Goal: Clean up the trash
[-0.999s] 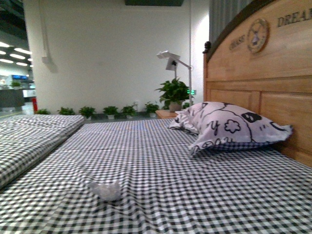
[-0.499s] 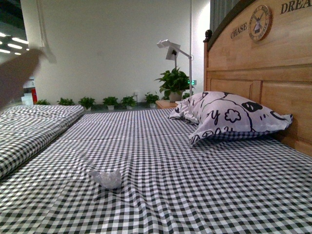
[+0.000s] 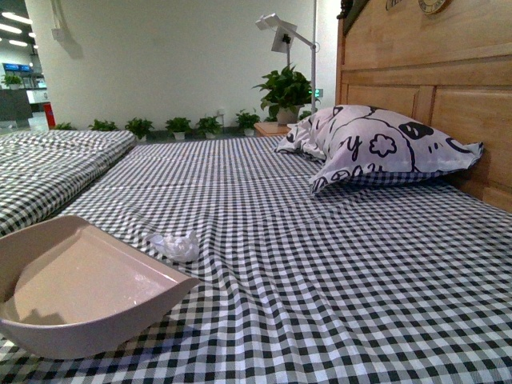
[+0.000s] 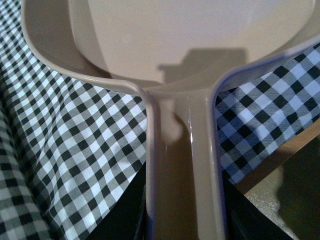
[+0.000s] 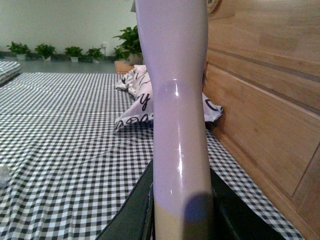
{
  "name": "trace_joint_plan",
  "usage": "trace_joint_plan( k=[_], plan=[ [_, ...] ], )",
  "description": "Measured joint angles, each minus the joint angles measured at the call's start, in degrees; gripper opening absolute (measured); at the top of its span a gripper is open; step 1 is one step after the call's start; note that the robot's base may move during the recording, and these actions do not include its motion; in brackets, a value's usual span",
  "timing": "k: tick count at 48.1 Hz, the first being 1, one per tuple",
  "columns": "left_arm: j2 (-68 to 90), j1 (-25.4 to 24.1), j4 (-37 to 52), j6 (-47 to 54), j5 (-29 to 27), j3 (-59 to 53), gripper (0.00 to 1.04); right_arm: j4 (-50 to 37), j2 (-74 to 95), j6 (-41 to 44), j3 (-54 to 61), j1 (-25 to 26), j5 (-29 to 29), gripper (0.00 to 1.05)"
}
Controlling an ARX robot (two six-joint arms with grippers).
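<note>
The trash (image 3: 177, 245), a small crumpled white wad, lies on the checked bed sheet left of centre in the front view. The beige-pink dustpan (image 3: 80, 288) sits low at the front left, its open mouth toward the wad, a short gap away. My left gripper (image 4: 182, 220) is shut on the dustpan's handle (image 4: 182, 165). My right gripper (image 5: 181, 220) is shut on the brush's white handle (image 5: 175, 100), which stands upright; the bristles are out of view. A white edge of the wad shows in the right wrist view (image 5: 3, 176). Neither arm shows in the front view.
A patterned pillow (image 3: 376, 148) lies against the wooden headboard (image 3: 432, 80) at the right. A folded checked quilt lies on the bed at the left. A lamp (image 3: 284, 36) and potted plants (image 3: 284, 88) stand at the back.
The front camera has tilted down and closer to the bed. The dustpan has come into view at the front left, near the wad. The wad has not moved on the sheet.
</note>
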State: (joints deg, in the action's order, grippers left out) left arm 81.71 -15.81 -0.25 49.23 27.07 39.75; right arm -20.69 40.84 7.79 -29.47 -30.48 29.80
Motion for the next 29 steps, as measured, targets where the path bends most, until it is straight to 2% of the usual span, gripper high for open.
trace_joint_plan(
  k=[10,29],
  plan=[
    [10.27,-0.68,-1.73,3.58,0.90,8.83,0.26,0.00,0.00,0.00,0.00,-0.02,0.00,0.20],
    [16.15,-0.96,-6.29,5.53,1.46,14.03,0.26,0.00,0.00,0.00,0.00,0.00,0.00,0.20]
  ],
)
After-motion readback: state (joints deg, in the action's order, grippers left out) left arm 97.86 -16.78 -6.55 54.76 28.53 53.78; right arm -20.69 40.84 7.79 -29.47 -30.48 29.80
